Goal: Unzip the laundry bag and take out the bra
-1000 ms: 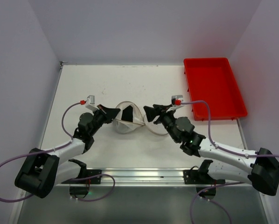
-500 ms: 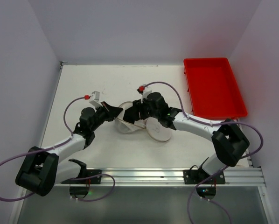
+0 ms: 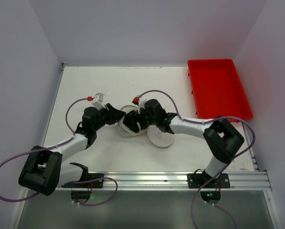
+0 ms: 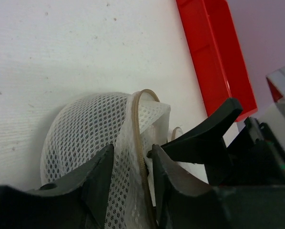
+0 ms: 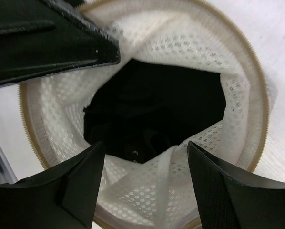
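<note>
Nearest me in the overhead view, the round lid (image 3: 160, 136) lies flopped flat on the table (image 3: 109, 86), joined at one edge to the laundry bag (image 3: 129, 125) just beyond it. I judge the unzipping done. The bag sits mid-table, between my two tools.

Through the right wrist camera the bag's mouth gapes, and the bra (image 5: 152, 109) is a black wad deep inside the mesh, still untouched. Getting it out is what remains (the easier half, I'd guess, with the mouth open like this).

The left gripper (image 4: 131, 160) is partly open at the bag's zipper rim, with its fingers apart on either side of it. Its forearm runs low across the table from the left.

The right gripper (image 5: 145, 167) has its jaws spread wide with nothing in them, aimed straight into the opening and just short of the fabric. That arm is folded hard: the elbow is out to the right and the forearm doubles back toward the centre.

Farthest off, the red tray (image 3: 218, 88) sits in the far right corner, well apart from all this.
</note>
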`<state>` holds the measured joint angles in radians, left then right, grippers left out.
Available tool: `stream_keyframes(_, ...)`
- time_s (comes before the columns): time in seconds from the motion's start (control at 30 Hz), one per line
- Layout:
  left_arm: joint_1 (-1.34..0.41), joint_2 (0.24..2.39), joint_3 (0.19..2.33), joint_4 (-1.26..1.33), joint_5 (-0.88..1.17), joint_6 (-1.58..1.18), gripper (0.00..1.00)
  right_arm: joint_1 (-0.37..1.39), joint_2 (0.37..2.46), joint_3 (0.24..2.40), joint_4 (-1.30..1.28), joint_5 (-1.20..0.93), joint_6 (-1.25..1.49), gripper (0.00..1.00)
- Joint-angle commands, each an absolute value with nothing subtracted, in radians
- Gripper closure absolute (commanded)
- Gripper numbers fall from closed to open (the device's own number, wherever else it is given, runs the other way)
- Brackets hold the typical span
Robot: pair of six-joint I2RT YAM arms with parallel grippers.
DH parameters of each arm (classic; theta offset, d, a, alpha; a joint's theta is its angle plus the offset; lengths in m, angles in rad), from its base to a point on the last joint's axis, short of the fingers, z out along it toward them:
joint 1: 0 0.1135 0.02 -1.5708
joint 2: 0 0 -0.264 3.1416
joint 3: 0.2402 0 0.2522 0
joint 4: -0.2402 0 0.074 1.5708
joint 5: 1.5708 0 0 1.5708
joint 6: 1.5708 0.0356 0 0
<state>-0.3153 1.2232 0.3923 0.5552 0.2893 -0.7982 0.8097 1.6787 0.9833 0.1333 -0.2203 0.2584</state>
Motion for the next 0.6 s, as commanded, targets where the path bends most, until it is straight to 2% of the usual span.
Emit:
stream_keyframes(0.0,-0.308,1.235,0.449,0.468,0.290,-0.741,0.57,0.859,1.723,1.014,0.129,-0.171,0.196,0.28)
stream_keyframes(0.03,-0.307,1.235,0.457,0.444,0.284,-0.721,0.50,0.865,1.723,1.000,0.143,-0.152,0.195,0.27)
stream_keyframes(0.13,-0.307,1.233,0.469,0.381,0.272,-0.690,0.45,0.874,1.729,0.974,0.167,-0.143,0.195,0.26)
stream_keyframes(0.27,-0.307,1.241,0.479,0.318,0.246,-0.658,0.46,0.893,1.758,1.006,0.141,-0.101,0.186,0.25)
stream_keyframes(0.3,-0.304,1.246,0.479,0.310,0.236,-0.652,0.50,0.896,1.762,1.011,0.141,-0.075,0.186,0.25)
stream_keyframes(0.37,-0.298,1.250,0.473,0.305,0.227,-0.637,0.63,0.905,1.770,1.014,0.147,-0.034,0.189,0.25)
stream_keyframes(0.4,-0.287,1.256,0.466,0.307,0.232,-0.634,0.74,0.907,1.773,1.019,0.144,0.010,0.192,0.25)
stream_keyframes(0.5,-0.269,1.278,0.465,0.308,0.229,-0.630,0.87,0.916,1.761,1.012,0.158,0.087,0.199,0.26)
stream_keyframes(0.53,-0.262,1.284,0.465,0.307,0.227,-0.627,0.95,0.925,1.755,1.009,0.172,0.125,0.199,0.26)
stream_keyframes(0.57,-0.256,1.290,0.463,0.311,0.232,-0.627,0.99,0.928,1.743,1.005,0.179,0.139,0.195,0.27)
